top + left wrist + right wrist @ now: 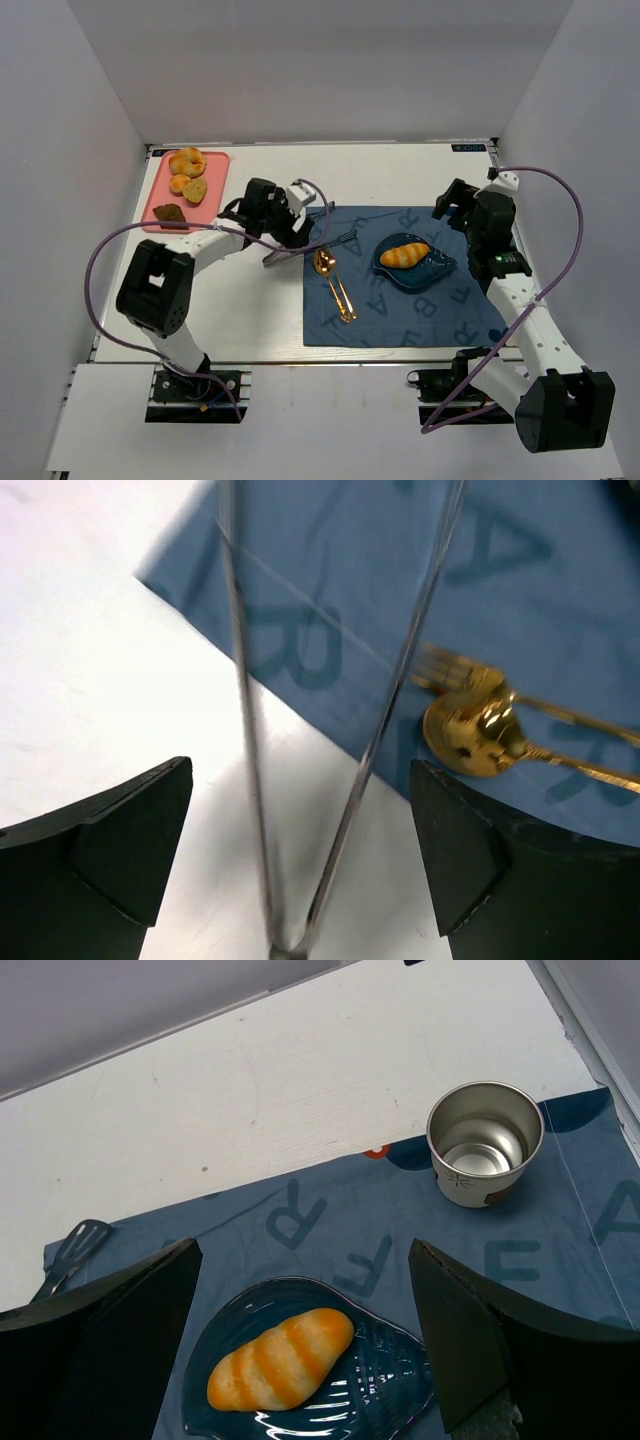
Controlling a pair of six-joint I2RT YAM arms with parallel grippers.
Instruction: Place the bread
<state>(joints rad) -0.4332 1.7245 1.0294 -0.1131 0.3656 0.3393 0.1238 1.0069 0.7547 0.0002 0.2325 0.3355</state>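
Note:
The bread (pixel 404 254), an oval golden-orange roll with paler stripes, lies in the blue shell-shaped dish (pixel 432 272) on the blue mat. In the right wrist view the bread (pixel 281 1358) lies lengthwise in the dish (pixel 395 1380). My right gripper (pixel 452 207) is open and empty, up high, behind and to the right of the dish, its fingers (pixel 110 1330) well away from the bread. My left gripper (pixel 290 228) is open over metal tongs (pixel 312 245) at the mat's left edge. The tongs' two arms (pixel 400 680) run between the open jaws (pixel 300 870), apart from both fingers.
A gold spoon and fork (pixel 335 282) lie on the blue lettered mat (pixel 400 325), also in the left wrist view (pixel 472 732). A steel cup (pixel 485 1155) stands on the mat's far right. A pink tray (pixel 218 165) at far left holds round buns (pixel 187 162) and a dark chunk (pixel 170 213).

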